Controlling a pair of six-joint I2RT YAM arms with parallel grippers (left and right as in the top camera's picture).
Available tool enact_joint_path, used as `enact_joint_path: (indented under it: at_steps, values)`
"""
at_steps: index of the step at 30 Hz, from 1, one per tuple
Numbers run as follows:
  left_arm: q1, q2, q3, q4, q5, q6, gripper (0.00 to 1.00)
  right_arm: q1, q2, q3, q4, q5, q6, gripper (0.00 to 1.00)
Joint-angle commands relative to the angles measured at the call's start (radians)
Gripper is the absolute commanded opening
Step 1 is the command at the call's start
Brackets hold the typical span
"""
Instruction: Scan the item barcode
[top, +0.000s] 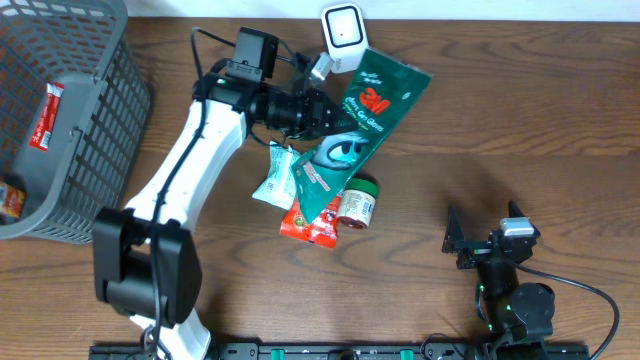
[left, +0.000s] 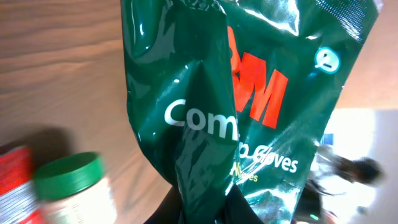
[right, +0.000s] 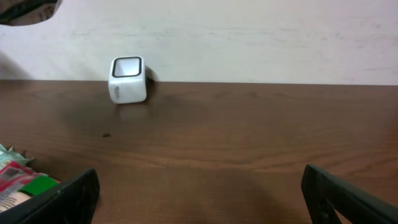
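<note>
A dark green 3M gloves bag (top: 372, 108) hangs lifted above the table, and my left gripper (top: 325, 112) is shut on its left edge. The bag (left: 249, 93) fills the left wrist view, printed front toward the camera, pinched between the black fingers (left: 165, 211) of that gripper (left: 205, 208). No barcode shows on the visible face. The white cube scanner (top: 342, 30) stands at the table's back edge, just beyond the bag's upper left corner, and the right wrist view has the scanner (right: 127, 79) far off. My right gripper (top: 483, 235) rests open near the front right, with nothing between its fingers (right: 199, 193).
Under the bag lie a green-lidded jar (top: 358, 203), a red packet (top: 310, 220) and a pale teal packet (top: 275, 178). The jar (left: 71, 186) also shows in the left wrist view. A grey wire basket (top: 100, 120) at the left holds a red-and-white item (top: 45, 115).
</note>
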Motion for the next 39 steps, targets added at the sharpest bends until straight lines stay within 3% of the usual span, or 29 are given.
enact_joint_path:
  at_steps: [1,4,6,11,17,21,25,30,35,39]
  values:
    - [0.003,0.008,0.003,0.040,0.264,-0.031,0.08,-0.004,-0.005,-0.001,-0.001,-0.027,0.015,0.99]
    - [0.002,0.008,0.003,0.088,0.386,-0.050,0.08,-0.004,-0.005,-0.001,0.004,-0.131,0.090,0.99]
    - [0.002,0.008,0.003,0.089,0.386,-0.111,0.08,-0.004,-0.005,-0.001,0.038,-0.178,0.106,0.99]
    - [0.006,0.008,0.003,0.115,0.362,-0.113,0.08,-0.004,-0.005,0.010,0.190,-0.420,0.165,0.99]
    - [0.007,0.008,0.003,0.116,0.200,-0.125,0.08,-0.004,0.047,0.225,0.021,-0.422,0.285,0.99]
    - [0.007,0.008,0.003,0.164,0.172,-0.138,0.07,-0.004,0.199,0.464,-0.179,-0.420,0.248,0.99]
    - [0.007,0.008,0.003,0.244,0.119,-0.237,0.07,-0.004,0.424,0.678,-0.320,-0.494,0.250,0.99]
    - [0.006,0.008,0.003,0.318,0.121,-0.349,0.07,-0.004,0.608,0.782,-0.292,-0.627,0.269,0.99]
    - [-0.003,0.008,0.003,0.320,0.129,-0.360,0.07,-0.003,0.700,0.784,-0.248,-0.806,0.463,0.99]
    - [-0.021,0.008,0.003,0.326,0.124,-0.360,0.07,-0.002,0.757,0.784,-0.160,-0.805,0.598,0.69]
